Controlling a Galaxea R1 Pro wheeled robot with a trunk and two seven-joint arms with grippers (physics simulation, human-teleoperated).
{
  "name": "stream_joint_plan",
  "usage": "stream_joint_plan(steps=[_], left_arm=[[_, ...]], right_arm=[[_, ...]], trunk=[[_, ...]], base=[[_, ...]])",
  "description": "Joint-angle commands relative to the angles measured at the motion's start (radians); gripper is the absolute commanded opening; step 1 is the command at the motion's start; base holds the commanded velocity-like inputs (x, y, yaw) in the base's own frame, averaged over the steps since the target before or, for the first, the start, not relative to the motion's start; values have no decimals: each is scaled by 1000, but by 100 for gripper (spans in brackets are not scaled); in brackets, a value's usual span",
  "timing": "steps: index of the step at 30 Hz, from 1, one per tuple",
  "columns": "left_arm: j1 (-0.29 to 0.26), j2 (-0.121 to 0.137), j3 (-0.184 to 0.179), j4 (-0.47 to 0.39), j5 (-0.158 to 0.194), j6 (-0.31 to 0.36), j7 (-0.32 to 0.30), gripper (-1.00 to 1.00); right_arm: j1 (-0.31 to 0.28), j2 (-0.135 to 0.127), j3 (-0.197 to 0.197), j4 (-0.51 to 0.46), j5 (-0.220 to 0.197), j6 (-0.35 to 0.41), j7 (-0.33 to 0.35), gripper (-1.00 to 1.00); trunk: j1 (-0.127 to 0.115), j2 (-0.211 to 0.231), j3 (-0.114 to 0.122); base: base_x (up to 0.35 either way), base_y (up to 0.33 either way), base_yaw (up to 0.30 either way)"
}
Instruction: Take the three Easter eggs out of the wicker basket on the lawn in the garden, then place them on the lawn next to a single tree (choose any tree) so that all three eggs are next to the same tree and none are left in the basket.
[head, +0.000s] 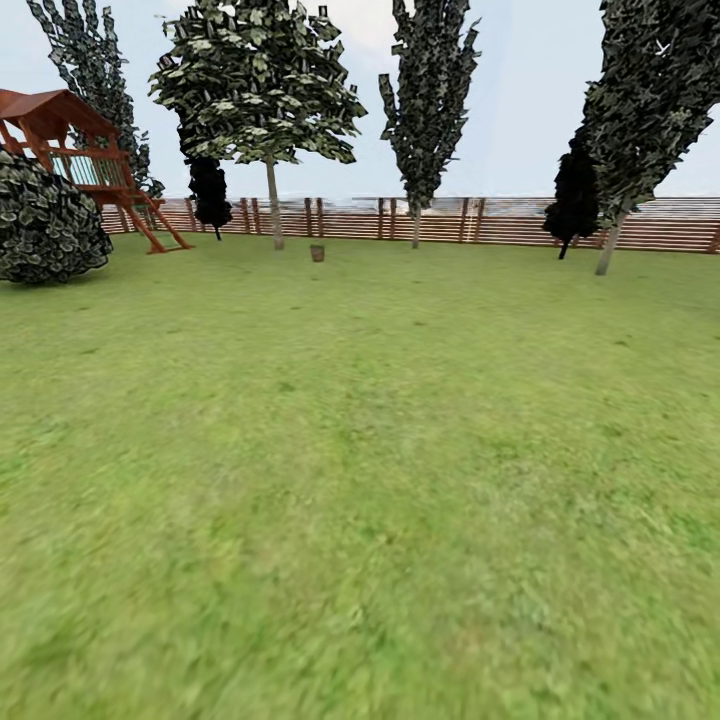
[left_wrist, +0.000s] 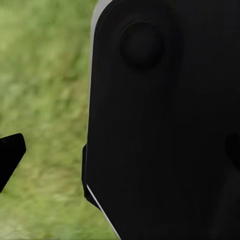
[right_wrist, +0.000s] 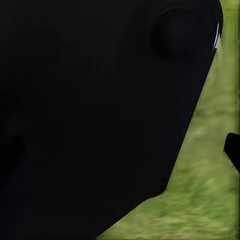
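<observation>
Lawn (head: 360, 520), wicker basket (head: 317, 253) far off (beside tree (head: 272, 200))

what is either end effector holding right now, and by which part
It cannot be told. Both wrist views are mostly blocked by a dark robot part over blurred lawn, and no egg shows there. The wicker basket stands far off by the fence.

Wicker basket (head: 317, 253) upright, far on lawn (head: 360, 480)
</observation>
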Motion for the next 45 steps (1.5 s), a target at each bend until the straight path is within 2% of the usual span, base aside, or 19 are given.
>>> stream_joint_plan(steps=[1, 10, 15, 20, 26, 37, 45], left_arm=[[-1, 0, 0, 1, 9, -3, -1, 100], [-1, -1, 0, 5, 8, 10, 4, 100], [-1, -1, 0, 5, 8, 90, 3, 100], [-1, -1, 1, 4, 9, 124, 5, 100], [0, -1, 4, 5, 10, 136, 3, 100], [1, -3, 45, 5, 10, 170, -1, 100], [1, -3, 50, 3, 10, 180, 5, 100]], right_arm=[[0, -2, 7, 0, 4, -1, -1, 100], [0, -6, 9, 1, 6, -1, -1, 100], [0, -9, 10, 1, 7, -1, -1, 100], [0, -8, 10, 1, 7, -1, -1, 100], [0, -8, 10, 1, 8, -1, -1, 100], [0, -9, 10, 1, 8, -1, -1, 100], [0, -9, 10, 1, 8, -1, -1, 100]], trunk=[[1, 0, -1], [1, 0, -1], [1, 0, -1], [1, 0, -1], [1, 0, -1], [1, 0, -1], [1, 0, -1]], base=[[300, 145, 1], [301, 140, 0], [304, 100, 0], [319, 49, 0], [338, 9, 0], [342, 1, 0], [343, 0, 0]])
